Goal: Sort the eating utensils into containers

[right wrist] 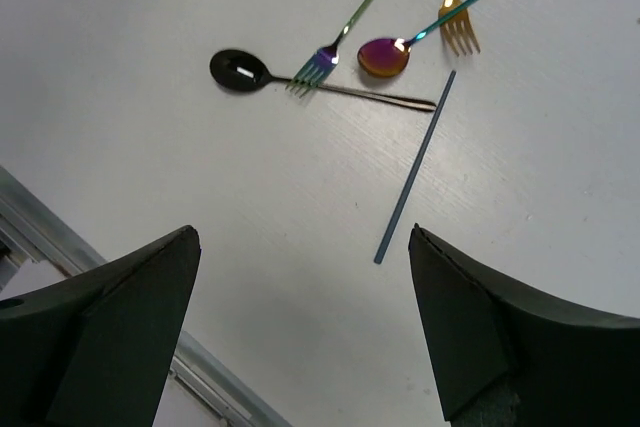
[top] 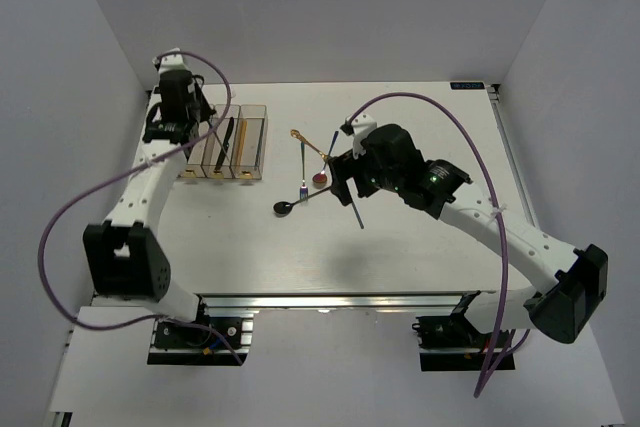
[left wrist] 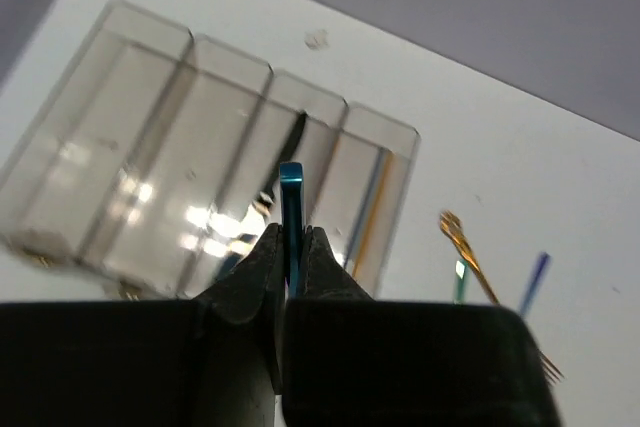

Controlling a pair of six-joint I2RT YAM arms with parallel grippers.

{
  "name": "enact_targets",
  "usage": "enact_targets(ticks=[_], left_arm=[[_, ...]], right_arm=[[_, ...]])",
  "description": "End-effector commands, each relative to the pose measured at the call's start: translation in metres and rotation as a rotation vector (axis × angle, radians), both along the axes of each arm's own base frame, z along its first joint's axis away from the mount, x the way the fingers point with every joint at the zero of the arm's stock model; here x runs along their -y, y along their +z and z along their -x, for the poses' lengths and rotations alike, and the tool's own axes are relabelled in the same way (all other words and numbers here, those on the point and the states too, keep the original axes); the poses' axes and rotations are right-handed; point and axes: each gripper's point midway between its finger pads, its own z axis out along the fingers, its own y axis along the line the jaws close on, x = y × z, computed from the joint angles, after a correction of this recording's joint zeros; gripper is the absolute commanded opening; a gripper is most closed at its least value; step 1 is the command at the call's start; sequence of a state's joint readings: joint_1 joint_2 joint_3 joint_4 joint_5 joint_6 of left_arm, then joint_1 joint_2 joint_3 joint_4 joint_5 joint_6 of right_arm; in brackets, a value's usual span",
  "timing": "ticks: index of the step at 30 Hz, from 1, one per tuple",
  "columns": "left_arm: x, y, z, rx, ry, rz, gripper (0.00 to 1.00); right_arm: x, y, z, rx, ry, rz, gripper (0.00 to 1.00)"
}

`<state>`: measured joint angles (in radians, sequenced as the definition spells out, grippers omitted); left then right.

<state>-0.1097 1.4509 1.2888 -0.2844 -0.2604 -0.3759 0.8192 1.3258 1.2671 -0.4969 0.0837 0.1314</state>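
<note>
The containers [top: 250, 142] [left wrist: 150, 127] are clear brownish bins joined in a row at the back left. One bin holds a black utensil [left wrist: 296, 139], and the rightmost holds slim gold and blue pieces [left wrist: 372, 202]. My left gripper [left wrist: 290, 242] [top: 200, 125] hangs over the bins, shut on a slim blue utensil [left wrist: 290, 202] that stands up between the fingers. More utensils lie mid-table: a black spoon [right wrist: 240, 69] [top: 283, 207], a green fork [right wrist: 345, 32], a gold fork [right wrist: 455, 17], a purple-bowled spoon [right wrist: 383, 57] and a grey chopstick [right wrist: 415, 167] [top: 353, 209]. My right gripper [right wrist: 300, 247] [top: 345, 185] hovers open above the table by the chopstick's near end, holding nothing.
The table's metal front rail [right wrist: 60, 247] runs well in front of my right gripper. A purple cable [top: 450, 127] arcs over the right arm. White walls close in the table on the left, back and right.
</note>
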Motion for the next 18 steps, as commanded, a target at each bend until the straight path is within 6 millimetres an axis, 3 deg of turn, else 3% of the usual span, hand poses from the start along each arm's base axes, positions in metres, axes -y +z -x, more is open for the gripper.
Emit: enact_targets(ticks=[1, 2, 3, 4, 6, 7, 9, 10, 14, 18], left_arm=[[-0.015, 0.014, -0.044, 0.008, -0.14, -0.177, 0.0], [-0.009, 0.039, -0.061, 0.062, -0.191, -0.203, 0.0], [-0.008, 0.038, -0.073, 0.063, -0.212, -0.236, 0.0], [-0.009, 0.017, -0.089, 0.022, -0.232, -0.276, 0.0], [-0.007, 0.023, -0.109, 0.063, -0.263, -0.306, 0.0], [-0.003, 0.006, -0.119, 0.044, -0.283, -0.3, 0.0], [0.004, -0.007, -0.133, 0.056, -0.306, -0.272, 0.0], [0.003, -0.005, -0.134, 0.066, -0.304, -0.269, 0.0], [0.01, -0.047, -0.141, -0.01, -0.358, -0.261, 0.01], [0.009, -0.069, -0.135, -0.047, -0.373, -0.286, 0.12]], right_arm=[[0.002, -0.014, 0.006, -0.009, 0.022, 0.001, 0.89], [0.006, -0.024, 0.009, -0.024, 0.023, 0.017, 0.89], [0.009, -0.026, 0.01, -0.025, 0.024, 0.018, 0.89], [0.012, -0.026, 0.011, -0.016, 0.025, 0.018, 0.89], [0.016, -0.034, 0.013, -0.025, 0.031, 0.024, 0.89], [0.017, -0.035, 0.014, -0.025, 0.034, 0.024, 0.89], [0.017, -0.04, 0.013, -0.029, 0.041, 0.026, 0.89], [0.018, -0.04, 0.012, -0.026, 0.039, 0.025, 0.89], [0.019, -0.045, 0.008, -0.036, 0.035, 0.041, 0.89], [0.018, -0.048, 0.006, -0.039, 0.037, 0.042, 0.89]])
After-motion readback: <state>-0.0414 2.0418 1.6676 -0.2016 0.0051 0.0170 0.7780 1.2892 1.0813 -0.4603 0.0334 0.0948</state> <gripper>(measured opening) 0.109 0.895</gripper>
